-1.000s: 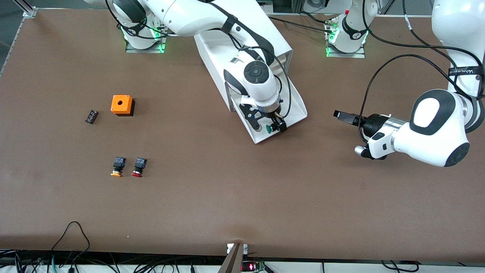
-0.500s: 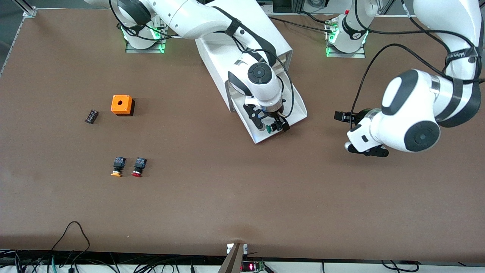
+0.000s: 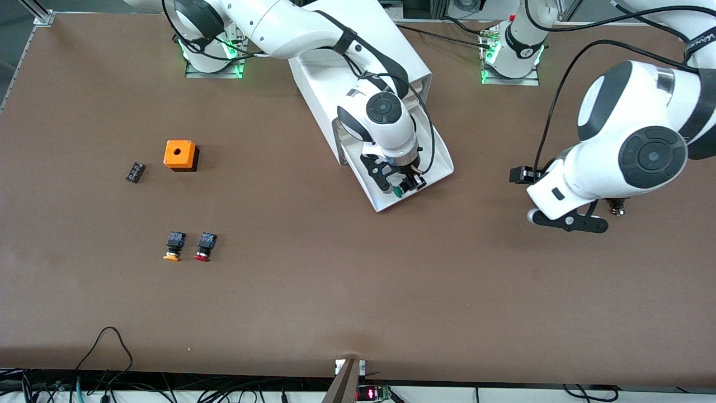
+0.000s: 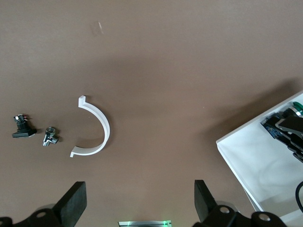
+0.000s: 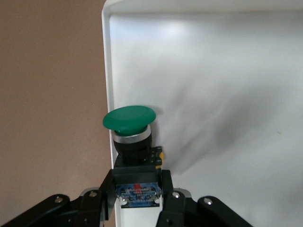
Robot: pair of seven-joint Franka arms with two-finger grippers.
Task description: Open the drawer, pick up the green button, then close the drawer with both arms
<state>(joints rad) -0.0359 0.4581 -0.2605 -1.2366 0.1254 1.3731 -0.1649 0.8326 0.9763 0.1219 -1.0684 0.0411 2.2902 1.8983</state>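
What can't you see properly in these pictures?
- Front view: the small green-capped push button is mostly covered by the right tool shut on it.
- Front view: the white box cabinet is largely hidden under the right arm.
- Front view: the left tool is tucked under its own wrist; the left wrist view shows it open.
- Left wrist view: the long white plastic drawer is cut off by the edge.

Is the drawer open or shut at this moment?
Open. The long white plastic drawer juts out of the white box cabinet, its floor exposed, and the right pincer grips the green-capped button over it.
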